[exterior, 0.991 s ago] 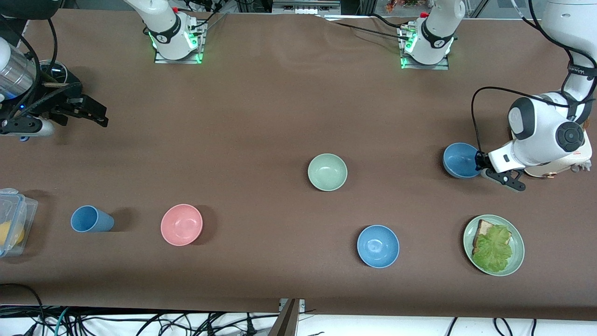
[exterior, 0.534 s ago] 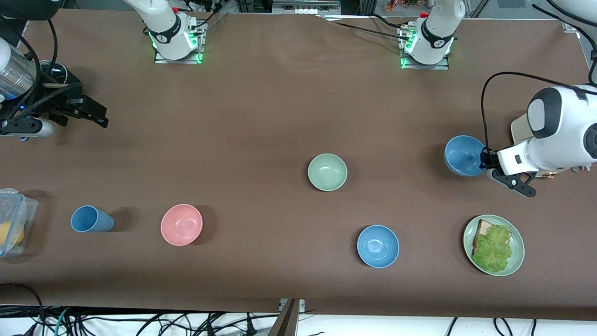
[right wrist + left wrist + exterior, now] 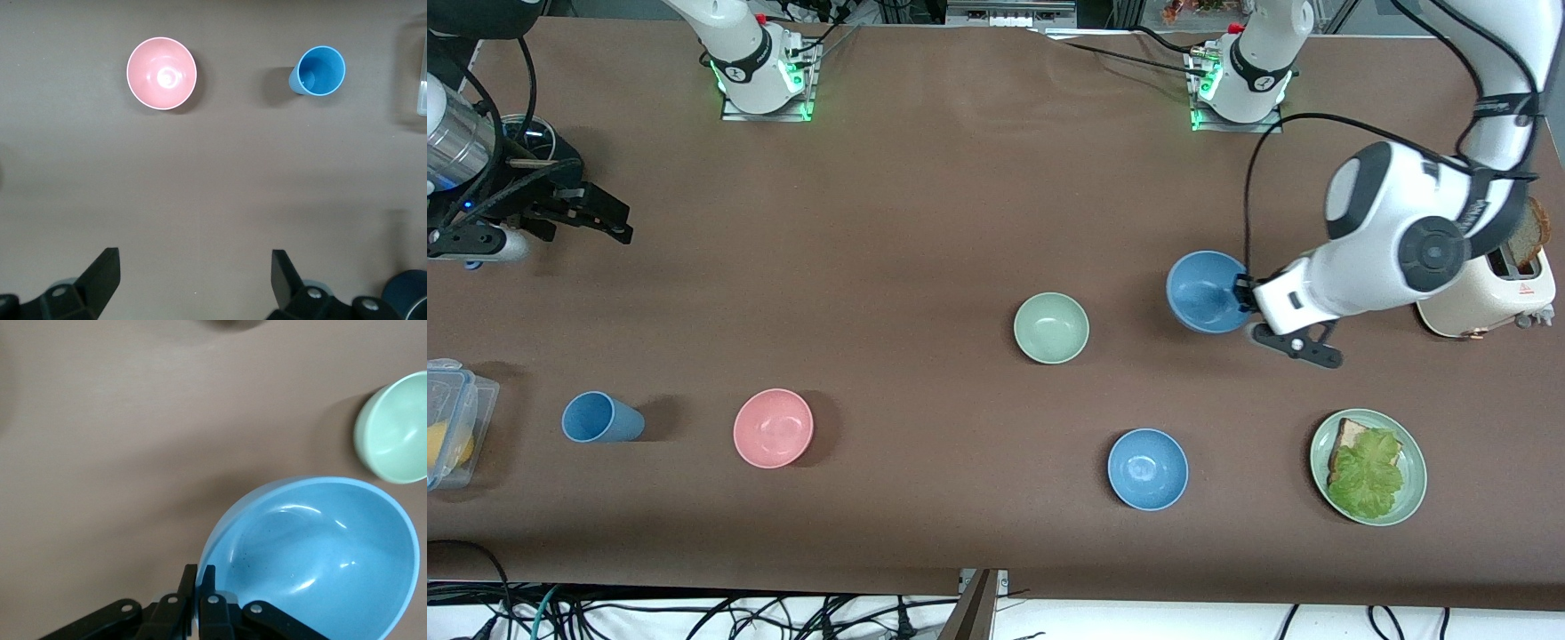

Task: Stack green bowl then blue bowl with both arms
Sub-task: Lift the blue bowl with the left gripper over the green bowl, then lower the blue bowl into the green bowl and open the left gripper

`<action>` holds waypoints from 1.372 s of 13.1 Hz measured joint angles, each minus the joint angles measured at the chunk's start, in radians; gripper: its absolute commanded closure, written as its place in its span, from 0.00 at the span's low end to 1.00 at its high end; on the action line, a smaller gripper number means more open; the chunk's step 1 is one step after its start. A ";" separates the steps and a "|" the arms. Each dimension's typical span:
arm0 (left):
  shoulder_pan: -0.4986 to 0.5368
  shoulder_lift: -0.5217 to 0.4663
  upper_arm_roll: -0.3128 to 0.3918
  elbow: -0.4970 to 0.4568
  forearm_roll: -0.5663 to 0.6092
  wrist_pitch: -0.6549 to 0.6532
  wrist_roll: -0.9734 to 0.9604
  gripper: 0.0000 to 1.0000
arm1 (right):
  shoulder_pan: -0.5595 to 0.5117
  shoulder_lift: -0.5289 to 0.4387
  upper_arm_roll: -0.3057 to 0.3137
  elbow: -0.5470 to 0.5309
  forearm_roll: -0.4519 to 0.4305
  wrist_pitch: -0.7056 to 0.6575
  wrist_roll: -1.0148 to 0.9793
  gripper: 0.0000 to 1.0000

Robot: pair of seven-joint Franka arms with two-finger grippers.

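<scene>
Shifted since a second ago: blue bowl [image 3: 1206, 303], carried from beside the toaster [image 3: 1487, 293] toward the green bowl [image 3: 1051, 327], now up over bare table between the two, closer to the green bowl than before. Pinched at the rim by the left gripper [image 3: 1246, 294], fingers [image 3: 198, 587] closed tight on the bowl's wall, one inside and one outside, as seen in the left wrist view, with the bowl [image 3: 310, 557] tilted and the green bowl [image 3: 393, 430] ahead of it. Left arm swung in from the table's edge, uncovering the toaster with its bread slice.

Unmoved: green bowl, resting upright mid-table. Brighter blue bowl [image 3: 1147, 468] nearer the front camera than the green bowl; pink bowl [image 3: 773, 428] and blue cup [image 3: 599, 418] toward the right arm's end from it; green plate [image 3: 1368, 467] with bread and lettuce toward the left arm's end.

Waiting as before: right gripper [image 3: 596, 215], spread wide and holding nothing, over the table well away from the green bowl, at the right arm's end.
</scene>
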 measured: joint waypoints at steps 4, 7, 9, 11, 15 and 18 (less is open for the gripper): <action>-0.157 0.074 -0.003 0.084 -0.001 0.002 -0.216 1.00 | 0.000 0.000 0.000 0.000 0.000 0.000 0.000 0.00; -0.260 0.140 -0.002 0.120 -0.001 0.068 -0.348 1.00 | 0.000 0.000 0.000 0.000 0.000 0.000 0.000 0.00; -0.308 0.196 0.000 0.129 -0.001 0.146 -0.369 1.00 | 0.000 0.000 0.000 0.000 0.000 0.001 0.000 0.00; -0.326 0.252 0.001 0.130 0.009 0.213 -0.343 1.00 | 0.000 0.000 0.000 0.000 0.000 0.001 0.000 0.00; -0.339 0.328 0.002 0.139 0.063 0.271 -0.312 1.00 | 0.000 0.000 0.000 0.000 0.000 0.001 0.000 0.00; -0.340 0.330 0.003 0.149 0.083 0.272 -0.305 1.00 | 0.000 0.000 0.000 0.000 0.000 0.001 0.001 0.00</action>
